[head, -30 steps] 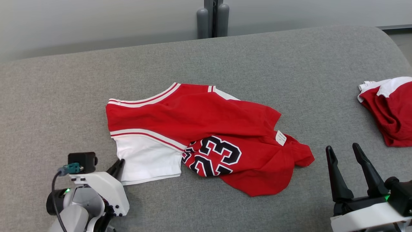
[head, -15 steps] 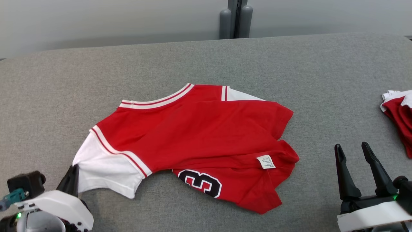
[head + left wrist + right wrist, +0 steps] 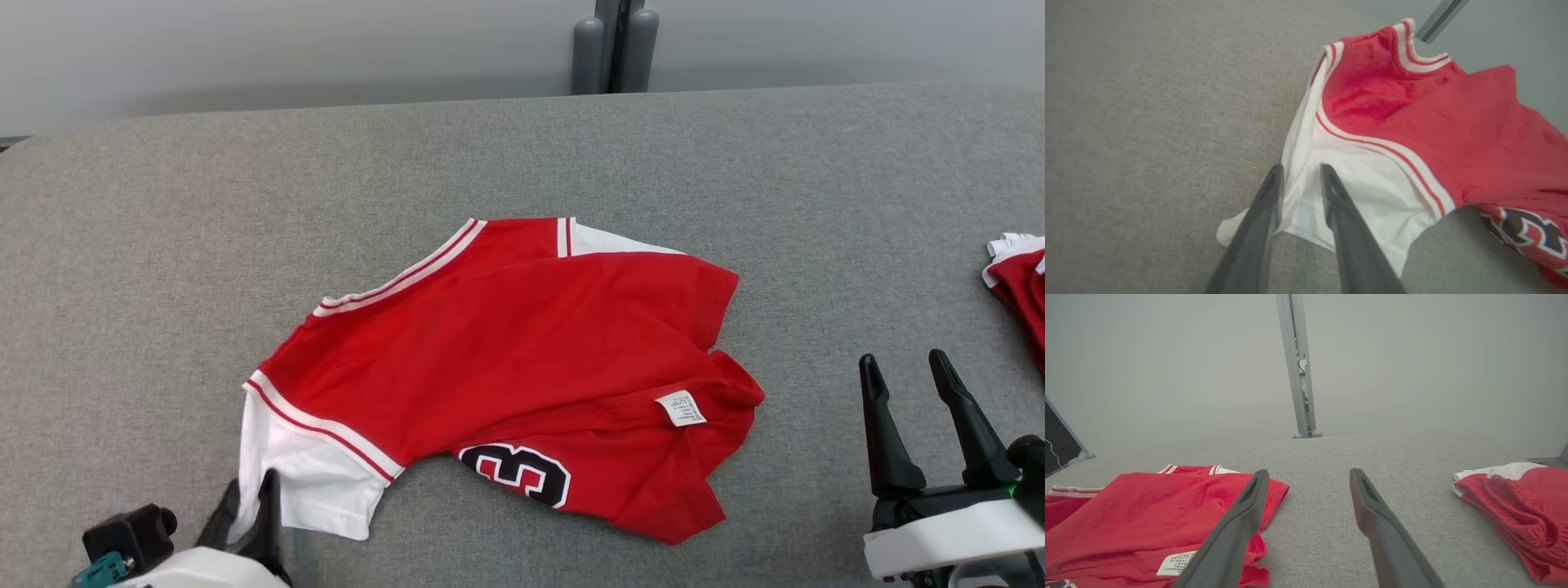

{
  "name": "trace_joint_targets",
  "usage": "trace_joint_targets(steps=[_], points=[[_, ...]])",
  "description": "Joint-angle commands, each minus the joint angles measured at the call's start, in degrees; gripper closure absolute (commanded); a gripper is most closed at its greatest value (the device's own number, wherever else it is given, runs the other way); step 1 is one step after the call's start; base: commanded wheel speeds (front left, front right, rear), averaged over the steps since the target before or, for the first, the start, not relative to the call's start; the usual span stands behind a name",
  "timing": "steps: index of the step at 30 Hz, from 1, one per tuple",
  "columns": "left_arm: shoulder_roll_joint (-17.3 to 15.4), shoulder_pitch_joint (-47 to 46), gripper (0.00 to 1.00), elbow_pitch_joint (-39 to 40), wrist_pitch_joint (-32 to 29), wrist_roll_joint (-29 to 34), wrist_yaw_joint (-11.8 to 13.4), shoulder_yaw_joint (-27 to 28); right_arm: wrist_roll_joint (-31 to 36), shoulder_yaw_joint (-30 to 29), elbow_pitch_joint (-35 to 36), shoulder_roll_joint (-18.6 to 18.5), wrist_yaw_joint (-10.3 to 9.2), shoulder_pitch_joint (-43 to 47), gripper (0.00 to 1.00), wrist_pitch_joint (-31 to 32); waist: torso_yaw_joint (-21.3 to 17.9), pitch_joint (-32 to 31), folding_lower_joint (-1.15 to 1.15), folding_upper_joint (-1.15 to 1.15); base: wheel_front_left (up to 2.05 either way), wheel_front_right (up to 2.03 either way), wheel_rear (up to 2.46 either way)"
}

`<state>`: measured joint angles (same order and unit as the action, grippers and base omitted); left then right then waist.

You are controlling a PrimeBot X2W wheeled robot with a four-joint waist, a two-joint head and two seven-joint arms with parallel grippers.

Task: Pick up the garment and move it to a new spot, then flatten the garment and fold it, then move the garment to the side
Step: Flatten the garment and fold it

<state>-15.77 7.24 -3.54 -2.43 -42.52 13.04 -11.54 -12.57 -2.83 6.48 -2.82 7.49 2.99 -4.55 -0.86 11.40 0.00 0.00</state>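
Note:
The garment (image 3: pixel 522 343) is a red jersey with white sleeves and striped trim, lying spread on the grey padded surface (image 3: pixel 245 204), a white label up and part of a black number showing at its front edge. My left gripper (image 3: pixel 250 482) is at the front left, on the white sleeve's hem. In the left wrist view its fingertips (image 3: pixel 1301 169) stand a little apart, open, with the sleeve cloth of the garment (image 3: pixel 1453 122) lying between them. My right gripper (image 3: pixel 902 357) hovers open at the front right, its fingertips (image 3: pixel 1308 471) just right of the garment (image 3: pixel 1126 514) with nothing between them.
Another red and white garment (image 3: pixel 1020 278) lies bunched at the right edge, also visible to the right of my right gripper (image 3: pixel 1515 502). Two grey posts (image 3: pixel 614 49) stand behind the far edge. Bare grey surface lies left of and behind the jersey.
The left gripper pulled the white sleeve out toward the front left, spreading the jersey and covering most of the number. Its jaws have now parted slightly. The head camera shifted.

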Motion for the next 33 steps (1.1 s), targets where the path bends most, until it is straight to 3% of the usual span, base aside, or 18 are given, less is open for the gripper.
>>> trace_joint_targets(steps=[1, 6, 13, 23, 33], points=[[0.17, -2.55, 0.00, -0.10, 2.72, 1.07, -1.04, 0.05, 0.52, -0.15, -0.07, -0.25, 0.01, -0.49, 0.00, 0.32, 0.11, -0.26, 0.00, 0.00, 0.00, 0.00, 0.00], [0.09, -6.23, 0.00, 1.15, 10.34, 5.17, -2.28, 0.02, 1.14, -0.87, 0.07, -0.25, 0.01, -0.76, 0.00, 0.48, 0.07, -1.27, 0.00, 0.00, 0.00, 0.00, 0.00], [-1.91, -9.35, 0.00, 4.21, 16.06, 11.22, -2.60, 0.30, 1.77, -1.41, 0.22, -0.24, 0.01, 0.27, 0.00, 0.99, -0.06, -3.48, 0.00, 0.00, 0.00, 0.00, 0.00], [-4.72, -6.24, 0.00, 5.93, 16.27, 15.14, -2.91, -0.42, 2.57, -0.01, 0.55, -0.58, 0.01, 1.28, 0.00, 2.27, -0.51, -5.88, 0.00, 0.00, 0.00, 0.00, 0.00], [-5.11, -5.66, 0.00, 5.66, 15.06, 14.54, -2.46, -1.06, 2.60, 0.46, 0.59, -0.59, 0.01, 1.70, 0.00, 2.53, -0.08, -5.88, 0.00, 0.00, 0.00, 0.00, 0.00]])
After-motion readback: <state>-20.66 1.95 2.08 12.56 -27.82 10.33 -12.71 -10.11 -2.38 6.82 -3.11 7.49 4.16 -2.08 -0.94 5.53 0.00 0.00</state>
